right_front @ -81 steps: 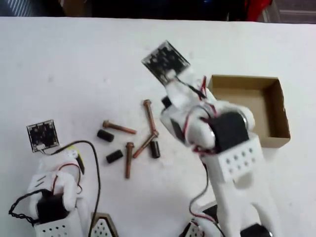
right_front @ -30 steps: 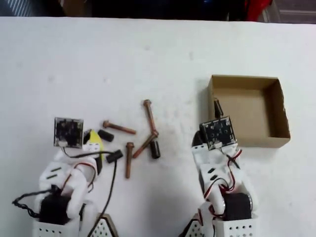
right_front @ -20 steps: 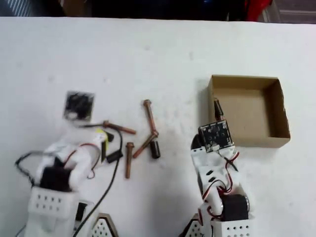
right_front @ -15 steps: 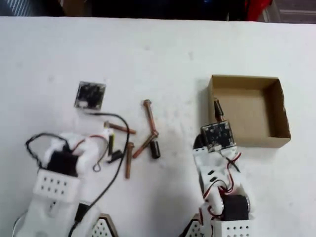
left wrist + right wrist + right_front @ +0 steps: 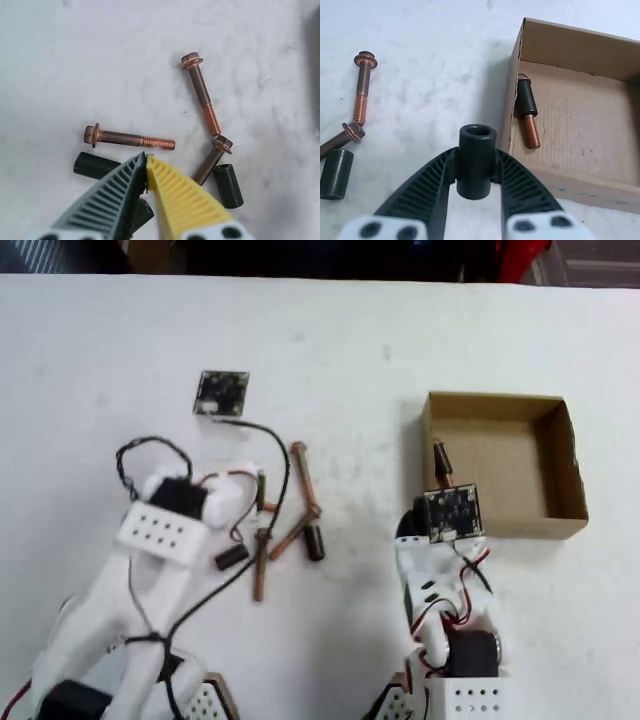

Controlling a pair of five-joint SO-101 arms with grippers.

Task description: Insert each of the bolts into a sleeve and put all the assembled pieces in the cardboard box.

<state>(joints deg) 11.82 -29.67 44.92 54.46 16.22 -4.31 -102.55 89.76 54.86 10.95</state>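
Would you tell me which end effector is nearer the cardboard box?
Right. Right end effector, gripping a sleeve, sits beside the cardboard box; left end effector hangs above the bolts.

sleeved bolt in cardboard box, loose bolts left

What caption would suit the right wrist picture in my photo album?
Right gripper clamps a black sleeve near the cardboard box, where one sleeved bolt already lies.

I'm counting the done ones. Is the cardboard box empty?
Not empty. One bolt wearing a black sleeve lies inside the cardboard box, close to one wall.
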